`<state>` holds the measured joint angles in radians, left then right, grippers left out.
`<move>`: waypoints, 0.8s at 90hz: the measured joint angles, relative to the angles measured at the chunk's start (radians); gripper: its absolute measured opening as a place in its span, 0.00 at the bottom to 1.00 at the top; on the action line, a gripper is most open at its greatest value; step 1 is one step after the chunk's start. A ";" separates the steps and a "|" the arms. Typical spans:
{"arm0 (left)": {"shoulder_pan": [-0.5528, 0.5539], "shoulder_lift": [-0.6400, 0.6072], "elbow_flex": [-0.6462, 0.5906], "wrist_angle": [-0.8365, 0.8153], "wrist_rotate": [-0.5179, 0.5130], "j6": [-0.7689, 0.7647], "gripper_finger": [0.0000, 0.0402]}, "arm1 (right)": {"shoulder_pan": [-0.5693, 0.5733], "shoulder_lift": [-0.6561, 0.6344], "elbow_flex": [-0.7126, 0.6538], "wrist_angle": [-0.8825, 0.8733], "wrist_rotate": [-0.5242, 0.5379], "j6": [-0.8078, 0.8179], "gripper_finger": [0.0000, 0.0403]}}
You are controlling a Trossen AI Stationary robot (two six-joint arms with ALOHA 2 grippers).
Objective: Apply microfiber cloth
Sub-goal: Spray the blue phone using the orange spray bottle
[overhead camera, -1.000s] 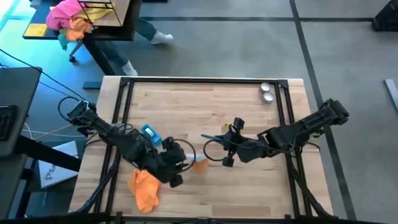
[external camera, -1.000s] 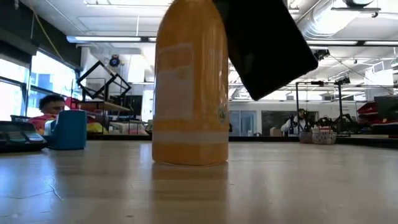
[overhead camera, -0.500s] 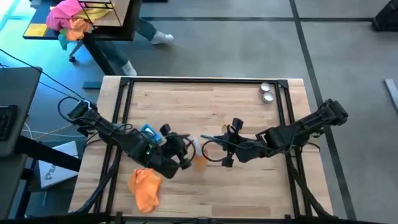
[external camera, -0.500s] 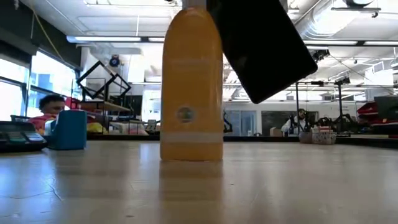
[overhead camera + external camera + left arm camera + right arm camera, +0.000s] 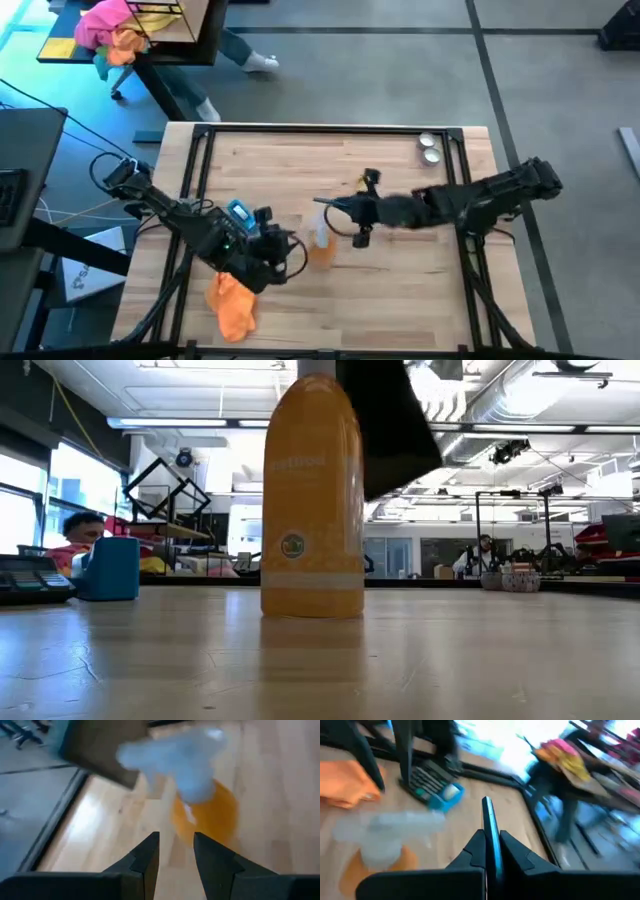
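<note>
**Spray bottle** (image 5: pixel 320 245): clear, holding orange liquid. Stands upright on the desk (image 5: pixel 400 290), free of both pincers. Serves as the landmark for this entry.

**Microfiber cloth** (image 5: pixel 232 303): bright orange and crumpled. Lies on the desk well to the left of the spray bottle and nearer the front edge, just beside the left arm. Touched by neither pincer.

**Left pincer** (image 5: pixel 175 840): hangs just left of the spray bottle and points at it. Fingers slightly spread with a narrow gap, nothing between them.

**Right pincer** (image 5: pixel 487 839): sits just right of the spray bottle and a little behind it, above the desk. Fingers pressed onto a thin dark flat slab (image 5: pixel 487 810), which is seen edge-on from the wrist and juts out over the bottle. Cannot tell what the slab is.

**Blue box** (image 5: pixel 240 212): rests on the desk left of the spray bottle, against the left arm.

**Step in hand (judgement):** appears to fall between spraying and wiping. Bottle set down and let go, cloth not yet picked up, so no wiping begun. Task judged at an early stage.

**Next move (judgement):**
- Calls for turning the left pincer away from the spray bottle, back toward the front-left of the desk and over the cloth.
- Needs a wider spread of the fingers, a descent onto a raised fold, and a firm pinch so the soft fabric does not slip out.
- Calls for care not to sweep the arm into the bottle.
- Then needs the cloth carried to the slab held beside the bottle, or to the desk there. Cannot tell which surface is meant.
</note>
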<state>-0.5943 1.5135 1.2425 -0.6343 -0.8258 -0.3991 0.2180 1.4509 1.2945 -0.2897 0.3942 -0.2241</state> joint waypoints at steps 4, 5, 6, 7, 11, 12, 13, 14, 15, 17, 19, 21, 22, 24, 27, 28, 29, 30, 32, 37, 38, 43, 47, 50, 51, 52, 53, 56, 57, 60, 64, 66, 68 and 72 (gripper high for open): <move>-0.004 -0.009 -0.057 0.101 0.001 0.000 0.26 | -0.034 0.001 0.000 0.018 -0.092 -0.022 0.00; -0.004 -0.011 -0.072 0.123 0.003 -0.001 0.26 | -0.042 0.002 0.000 0.021 -0.112 -0.025 0.00; -0.004 -0.012 -0.087 0.145 0.005 -0.001 0.26 | -0.050 0.002 0.000 0.024 -0.132 -0.029 0.00; -0.004 -0.013 -0.101 0.167 0.009 -0.002 0.26 | -0.057 0.002 0.000 0.026 -0.149 -0.033 0.00; 0.000 -0.012 -0.156 0.248 0.029 -0.002 0.27 | -0.084 0.003 0.000 0.029 -0.197 -0.044 0.00; 0.001 -0.012 -0.168 0.268 0.034 0.000 0.28 | -0.089 0.003 0.000 0.029 -0.204 -0.045 0.00; 0.003 -0.010 -0.180 0.287 0.037 0.005 0.28 | -0.093 0.003 0.000 0.029 -0.210 -0.046 0.00; 0.005 -0.010 -0.191 0.306 0.039 0.009 0.28 | -0.098 0.003 0.000 0.029 -0.215 -0.047 0.00; 0.007 -0.009 -0.202 0.323 0.040 0.014 0.29 | -0.102 0.003 0.000 0.029 -0.217 -0.048 0.00; 0.008 -0.008 -0.224 0.361 0.038 0.021 0.29 | -0.111 0.004 0.000 0.029 -0.224 -0.050 0.00; 0.012 -0.008 -0.243 0.397 0.035 0.033 0.30 | -0.120 0.004 0.000 0.029 -0.230 -0.056 0.00; 0.016 -0.009 -0.259 0.429 0.033 0.042 0.32 | -0.128 0.004 0.000 0.029 -0.237 -0.061 0.00; 0.019 -0.009 -0.265 0.443 0.032 0.047 0.32 | -0.131 0.004 0.000 0.030 -0.240 -0.063 0.00; 0.024 -0.009 -0.276 0.471 0.031 0.062 0.34 | -0.138 0.004 0.000 0.032 -0.247 -0.064 0.00; 0.030 -0.010 -0.288 0.502 0.031 0.081 0.36 | -0.148 0.004 0.000 0.033 -0.255 -0.065 0.00; 0.033 -0.010 -0.291 0.510 0.031 0.087 0.37 | -0.151 0.004 0.000 0.033 -0.257 -0.065 0.00; 0.035 -0.011 -0.294 0.517 0.031 0.093 0.37 | -0.155 0.004 0.000 0.033 -0.259 -0.065 0.00; 0.038 -0.011 -0.297 0.524 0.031 0.098 0.38 | -0.158 0.004 0.000 0.032 -0.262 -0.065 0.00; 0.046 -0.011 -0.300 0.529 0.031 0.107 0.40 | -0.165 0.004 0.000 0.032 -0.267 -0.065 0.00; 0.068 -0.011 -0.301 0.547 0.032 0.113 0.45 | -0.182 0.004 0.000 0.031 -0.288 -0.066 0.00; 0.074 -0.011 -0.301 0.554 0.034 0.113 0.46 | -0.185 0.004 0.000 0.031 -0.294 -0.067 0.00; 0.106 -0.011 -0.299 0.590 0.064 0.114 0.50 | -0.205 0.004 0.000 0.029 -0.328 -0.073 0.00; 0.133 -0.011 -0.299 0.611 0.109 0.124 0.53 | -0.221 0.004 0.000 0.029 -0.360 -0.074 0.00; 0.153 -0.011 -0.299 0.620 0.145 0.134 0.56 | -0.236 0.004 0.000 0.029 -0.390 -0.075 0.00; 0.160 -0.011 -0.299 0.623 0.156 0.139 0.57 | -0.242 0.004 0.000 0.029 -0.401 -0.075 0.00; 0.166 -0.011 -0.299 0.625 0.167 0.143 0.57 | -0.247 0.004 0.000 0.029 -0.413 -0.075 0.00; 0.172 -0.011 -0.299 0.626 0.177 0.146 0.58 | -0.252 0.004 0.000 0.029 -0.424 -0.074 0.00; 0.188 -0.011 -0.299 0.625 0.201 0.150 0.60 | -0.267 0.004 0.000 0.030 -0.452 -0.073 0.00; 0.192 -0.011 -0.299 0.623 0.209 0.151 0.61 | -0.271 0.004 0.000 0.030 -0.460 -0.072 0.00; 0.203 -0.011 -0.299 0.614 0.230 0.151 0.62 | -0.282 0.004 0.000 0.032 -0.481 -0.068 0.00; 0.211 -0.013 -0.299 0.608 0.250 0.161 0.64 | -0.293 0.004 0.000 0.032 -0.498 -0.064 0.00; 0.213 -0.015 -0.299 0.607 0.258 0.170 0.65 | -0.298 0.004 0.000 0.031 -0.501 -0.064 0.00; 0.215 -0.018 -0.300 0.609 0.270 0.178 0.66 | -0.303 0.004 0.000 0.031 -0.502 -0.065 0.00; 0.215 -0.026 -0.300 0.623 0.290 0.199 0.67 | -0.311 0.004 0.000 0.031 -0.503 -0.065 0.00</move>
<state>-0.3792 1.4871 0.9428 -0.0114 -0.5363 -0.1998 -0.0928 1.4548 1.2945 -0.2592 -0.1090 -0.2890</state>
